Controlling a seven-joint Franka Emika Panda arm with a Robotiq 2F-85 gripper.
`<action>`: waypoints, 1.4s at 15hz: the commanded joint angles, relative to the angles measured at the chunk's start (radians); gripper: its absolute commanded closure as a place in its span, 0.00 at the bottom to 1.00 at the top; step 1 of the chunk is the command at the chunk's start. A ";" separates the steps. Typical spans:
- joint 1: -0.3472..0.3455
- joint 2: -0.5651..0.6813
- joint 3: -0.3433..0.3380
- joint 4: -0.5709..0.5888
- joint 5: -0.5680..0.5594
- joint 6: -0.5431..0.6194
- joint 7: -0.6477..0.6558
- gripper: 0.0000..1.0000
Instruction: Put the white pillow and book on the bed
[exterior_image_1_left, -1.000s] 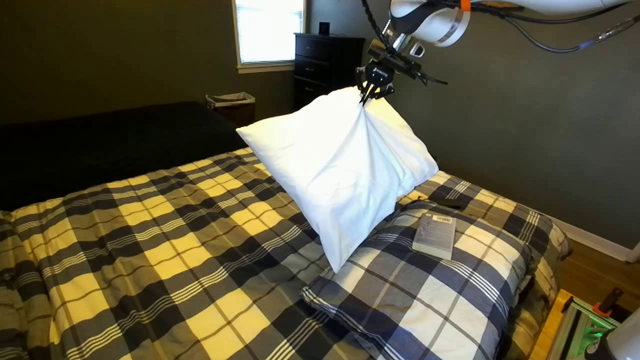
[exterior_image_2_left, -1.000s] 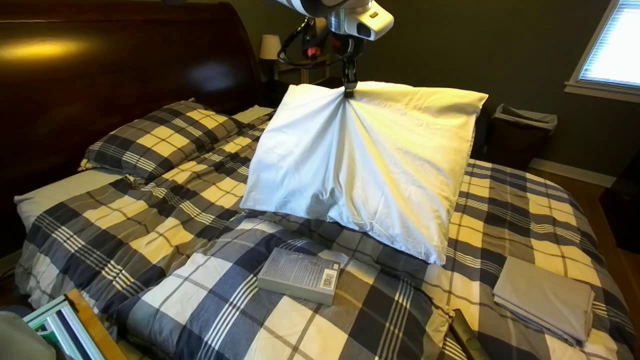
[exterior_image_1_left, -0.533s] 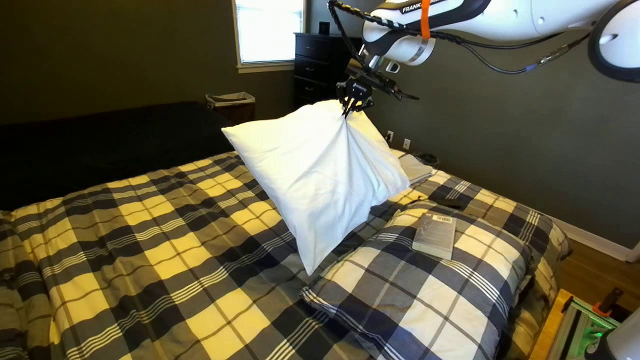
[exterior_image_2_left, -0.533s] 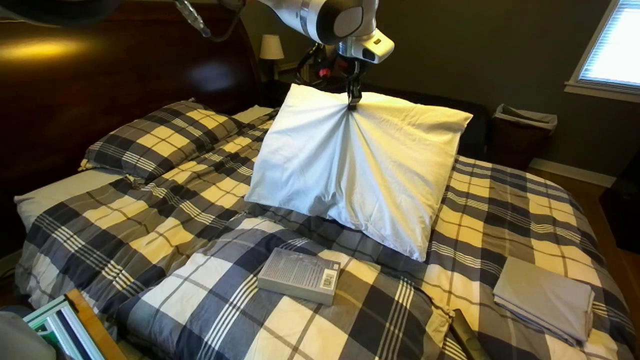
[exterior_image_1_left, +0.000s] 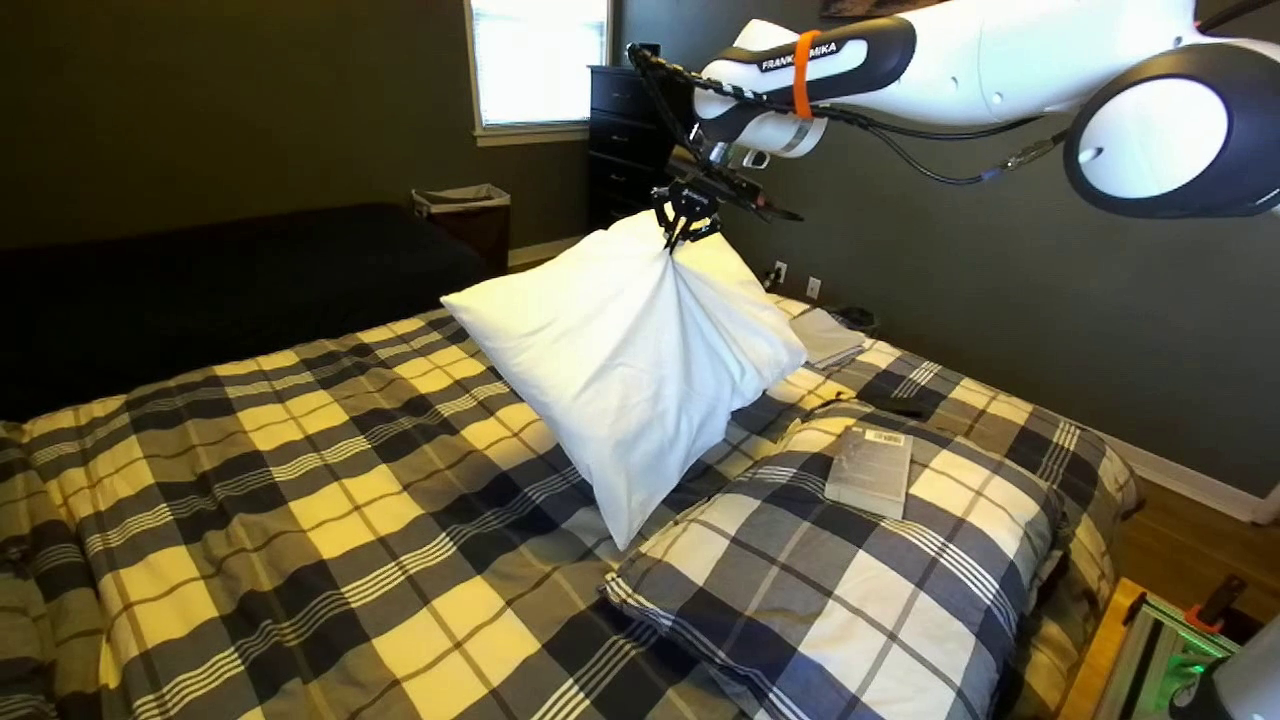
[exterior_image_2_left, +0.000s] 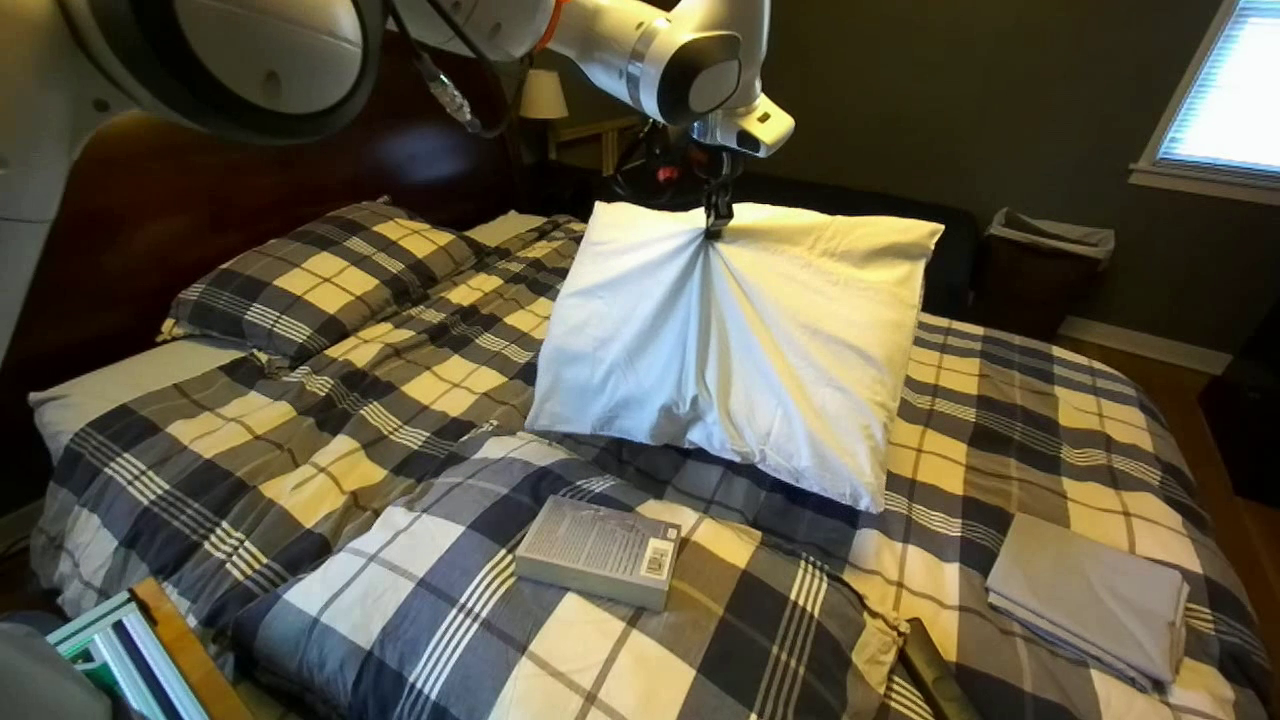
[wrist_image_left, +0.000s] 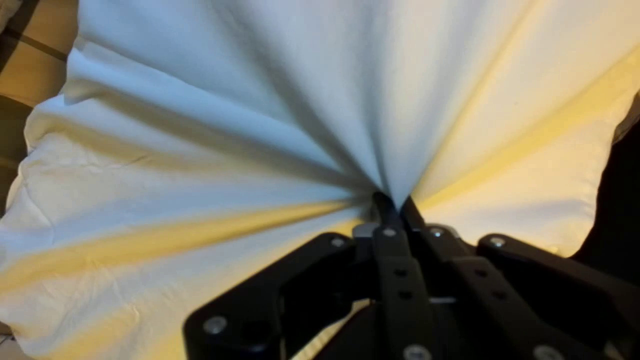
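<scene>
- Over the bed (exterior_image_1_left: 330, 520), in an exterior view, your claw (exterior_image_1_left: 672, 246) pinches the white pillow (exterior_image_1_left: 640, 370) by a fold near its upper edge. The pillow hangs tilted, a corner pointing down just beside the plaid pillow (exterior_image_1_left: 850, 600); you cannot tell from here whether that corner touches the bed.
- In that same view, the book (exterior_image_1_left: 868, 472) lies flat on the plaid pillow, apart from the white pillow, barcode side up. Your arm (exterior_image_1_left: 940, 70) reaches in from the upper right with an orange band around it; beyond the bed you see a dark chest of drawers (exterior_image_1_left: 625, 140) and a window (exterior_image_1_left: 541, 62).
- In an exterior view that takes in the headboard (exterior_image_2_left: 430, 185), you have the claw at the top of the white pillow, and creases fan down from the pinch. The book lies nearer the camera, printed side up, on the plaid pillow. A folded grey cloth (exterior_image_2_left: 1088, 600) lies on the bed at the right of this view, and a plaid cushion (exterior_image_2_left: 325, 280) rests near the headboard.
- In the wrist view, your claw's fingers (wrist_image_left: 394, 250) come up from the bottom, close together, with gathered white fabric caught between their tips. The white pillow fills most of the view, its folds spreading out from that point.
</scene>
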 joint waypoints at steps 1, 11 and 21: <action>-0.017 0.057 0.010 0.124 0.023 -0.107 0.003 0.70; 0.020 -0.178 -0.029 -0.115 -0.073 -0.268 0.008 0.01; 0.078 -0.412 -0.041 -0.611 -0.400 -0.229 -0.037 0.00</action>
